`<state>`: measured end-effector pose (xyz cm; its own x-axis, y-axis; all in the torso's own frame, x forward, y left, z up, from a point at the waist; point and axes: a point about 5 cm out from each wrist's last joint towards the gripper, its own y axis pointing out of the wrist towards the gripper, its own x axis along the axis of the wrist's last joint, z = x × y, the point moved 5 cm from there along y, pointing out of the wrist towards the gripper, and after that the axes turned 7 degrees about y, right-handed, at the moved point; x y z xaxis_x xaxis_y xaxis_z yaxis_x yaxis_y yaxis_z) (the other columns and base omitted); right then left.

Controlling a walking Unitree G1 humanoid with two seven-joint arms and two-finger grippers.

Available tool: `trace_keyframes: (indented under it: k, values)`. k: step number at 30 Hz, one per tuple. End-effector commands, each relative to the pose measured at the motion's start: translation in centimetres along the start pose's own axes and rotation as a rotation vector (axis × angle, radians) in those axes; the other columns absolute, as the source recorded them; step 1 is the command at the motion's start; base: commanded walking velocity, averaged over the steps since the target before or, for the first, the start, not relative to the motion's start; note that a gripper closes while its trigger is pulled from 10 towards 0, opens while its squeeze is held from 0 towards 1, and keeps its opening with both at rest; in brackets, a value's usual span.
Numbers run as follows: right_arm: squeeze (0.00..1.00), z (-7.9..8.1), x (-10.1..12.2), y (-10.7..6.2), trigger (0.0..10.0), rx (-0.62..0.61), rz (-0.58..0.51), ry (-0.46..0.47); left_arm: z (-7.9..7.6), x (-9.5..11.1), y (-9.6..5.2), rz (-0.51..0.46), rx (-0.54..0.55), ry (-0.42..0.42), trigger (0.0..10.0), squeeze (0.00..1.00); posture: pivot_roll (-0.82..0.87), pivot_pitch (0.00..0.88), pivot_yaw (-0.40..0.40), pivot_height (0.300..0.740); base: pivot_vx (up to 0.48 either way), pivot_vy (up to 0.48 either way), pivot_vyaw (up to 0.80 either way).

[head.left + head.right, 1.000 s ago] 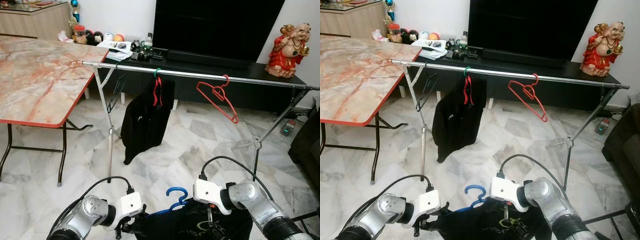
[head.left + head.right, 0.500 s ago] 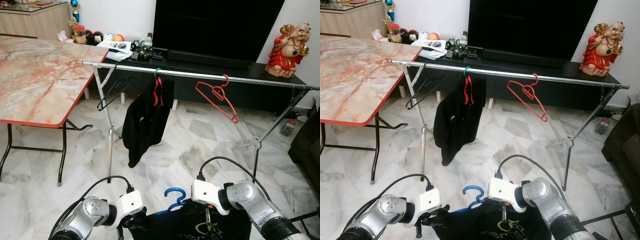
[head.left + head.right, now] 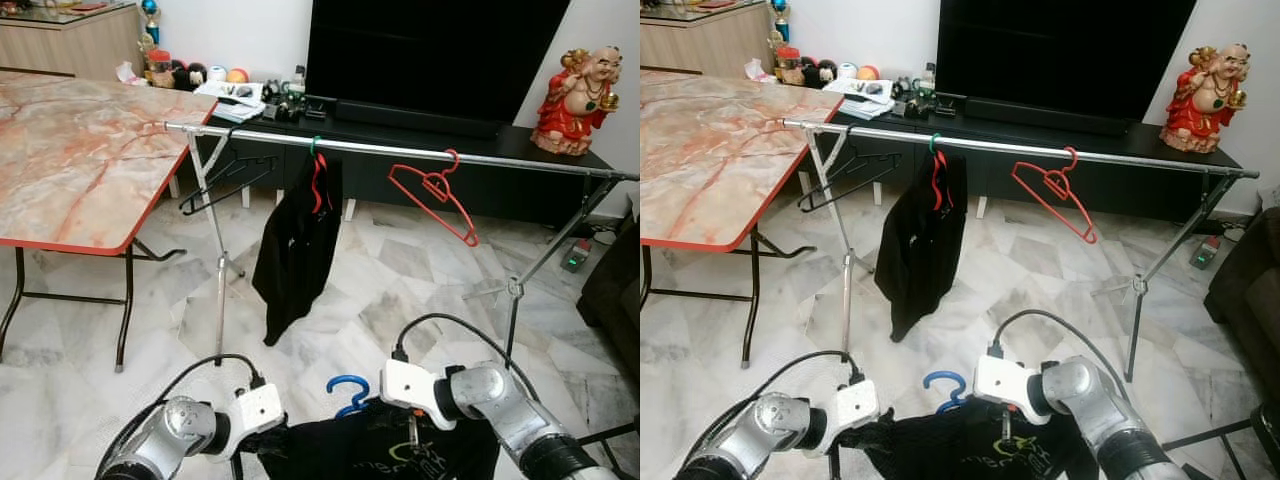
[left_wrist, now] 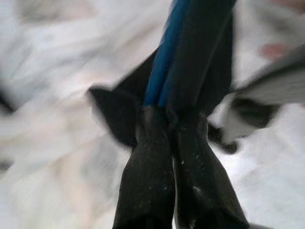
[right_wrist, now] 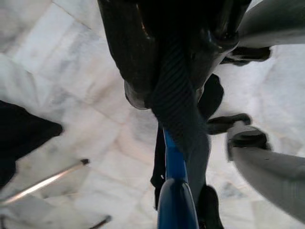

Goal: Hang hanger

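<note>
From the head camera, both arms carry a blue hanger (image 3: 349, 392) draped in a black garment (image 3: 385, 450) at bottom centre, facing the rail (image 3: 400, 152) across mid-frame. Left wrist: the left pincer (image 4: 171, 124) clamps narrow on the hanger. Right wrist: the right pincer (image 5: 178, 109) grips likewise. Next, apparently, lift the hook onto the rail.

Faint print on held black garment (image 3: 990, 462), too partial to read; no other text.
</note>
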<state>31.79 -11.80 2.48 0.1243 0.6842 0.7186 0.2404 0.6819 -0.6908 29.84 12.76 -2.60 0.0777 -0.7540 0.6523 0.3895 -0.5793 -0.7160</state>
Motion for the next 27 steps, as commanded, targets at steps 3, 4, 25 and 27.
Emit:
trace_keyframes:
  k: [3,4,25,27]
  values:
    - [0.00,-3.2,0.9,-1.6,10.0,-0.179,-0.027,0.006,2.1,-4.0,-1.2,0.234,0.160,0.000,0.0,0.00,0.07,0.000,-0.130,0.740,0.000,0.000,0.00]
    - [0.00,-3.2,0.9,-1.6,10.0,-0.179,-0.027,0.006,2.1,-4.0,-1.2,0.234,0.160,0.000,0.0,0.00,0.07,0.000,-0.130,0.740,0.000,0.000,0.00]
    - [0.00,-6.4,2.9,-2.7,10.0,-0.402,-0.162,0.140,-0.2,-0.9,-1.3,0.093,-0.114,-0.007,0.0,0.00,0.07,0.000,-0.133,0.740,0.000,0.000,0.00]
    - [0.00,-6.7,3.4,-2.8,10.0,-0.424,-0.205,0.171,-0.1,0.0,-1.5,0.049,-0.115,-0.017,0.0,0.00,0.07,0.000,-0.132,0.740,0.000,0.000,0.00]
